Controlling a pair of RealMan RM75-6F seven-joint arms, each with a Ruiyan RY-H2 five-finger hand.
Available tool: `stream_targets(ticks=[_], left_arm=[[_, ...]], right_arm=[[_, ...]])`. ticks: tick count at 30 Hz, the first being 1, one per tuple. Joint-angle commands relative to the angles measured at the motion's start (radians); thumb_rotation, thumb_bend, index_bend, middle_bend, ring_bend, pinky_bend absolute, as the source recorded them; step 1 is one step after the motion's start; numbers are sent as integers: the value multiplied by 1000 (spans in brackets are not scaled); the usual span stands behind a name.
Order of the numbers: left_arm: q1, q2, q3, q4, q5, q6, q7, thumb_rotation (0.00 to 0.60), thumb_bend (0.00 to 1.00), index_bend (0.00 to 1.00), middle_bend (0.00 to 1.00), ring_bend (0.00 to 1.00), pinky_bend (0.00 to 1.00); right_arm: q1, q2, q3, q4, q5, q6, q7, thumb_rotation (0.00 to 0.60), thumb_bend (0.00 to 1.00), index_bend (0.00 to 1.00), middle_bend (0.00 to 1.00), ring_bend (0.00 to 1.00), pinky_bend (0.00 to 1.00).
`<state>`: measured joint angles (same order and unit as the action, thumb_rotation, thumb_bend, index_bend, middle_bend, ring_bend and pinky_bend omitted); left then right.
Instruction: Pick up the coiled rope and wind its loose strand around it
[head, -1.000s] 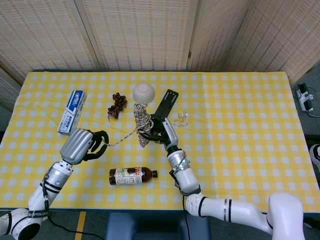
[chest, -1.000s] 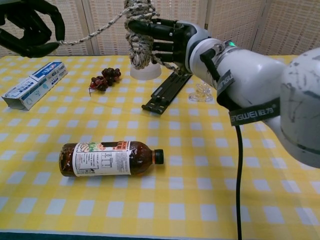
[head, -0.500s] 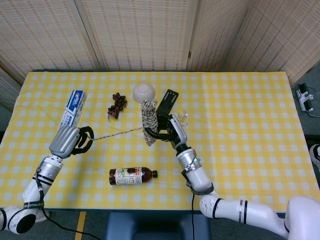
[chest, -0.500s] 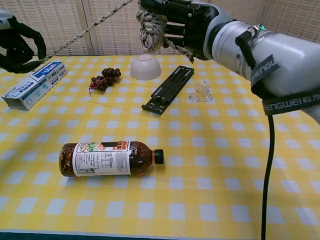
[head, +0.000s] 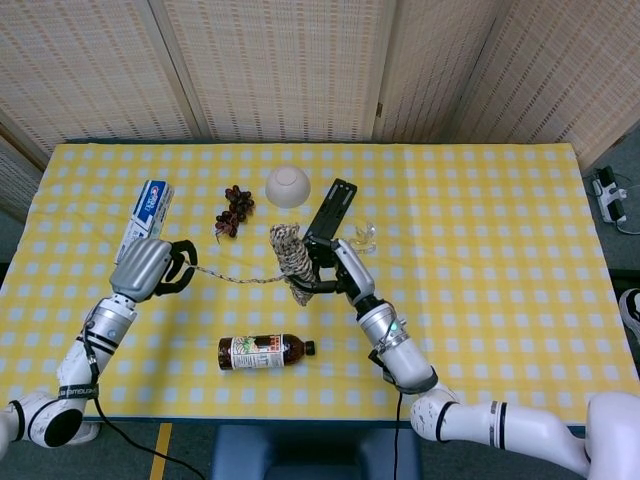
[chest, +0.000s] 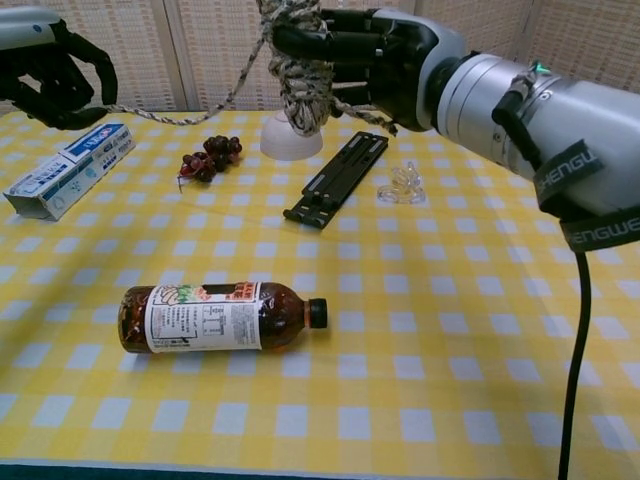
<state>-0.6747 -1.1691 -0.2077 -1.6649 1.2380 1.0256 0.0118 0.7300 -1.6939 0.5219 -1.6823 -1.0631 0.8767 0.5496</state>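
Observation:
The coiled rope (head: 292, 262) (chest: 298, 75) is a beige braided bundle held upright above the table by my right hand (head: 328, 268) (chest: 365, 62), whose dark fingers wrap its right side. Its loose strand (head: 238, 276) (chest: 180, 115) runs leftward from the coil, sagging a little, to my left hand (head: 160, 268) (chest: 52, 75). That hand grips the strand's end with curled fingers, above the table's left part near the blue-and-white box.
A brown bottle (head: 265, 352) (chest: 215, 317) lies on its side at the front. A white bowl (head: 287, 186) (chest: 288, 140), dark grapes (head: 234, 210) (chest: 208, 156), a black bar (head: 333, 208) (chest: 338, 178), a clear trinket (head: 361, 237) (chest: 402, 183) and a blue-and-white box (head: 146, 220) (chest: 68, 168) sit behind on the yellow checked table (head: 480, 250).
My left hand moved back rightward and the strand went from taut to slightly slack. My right hand lowered the coil a little and shifted it towards the front.

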Motion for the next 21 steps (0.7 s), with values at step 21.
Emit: stream_targets(ticks=[21], left_arm=[[-170,0,-49,-112,-14,-31,387,600,589,656,903,809,756]], right_arm=[[100,92,-126,-52,-57,-42,-294,600,722,990,810,874,741]])
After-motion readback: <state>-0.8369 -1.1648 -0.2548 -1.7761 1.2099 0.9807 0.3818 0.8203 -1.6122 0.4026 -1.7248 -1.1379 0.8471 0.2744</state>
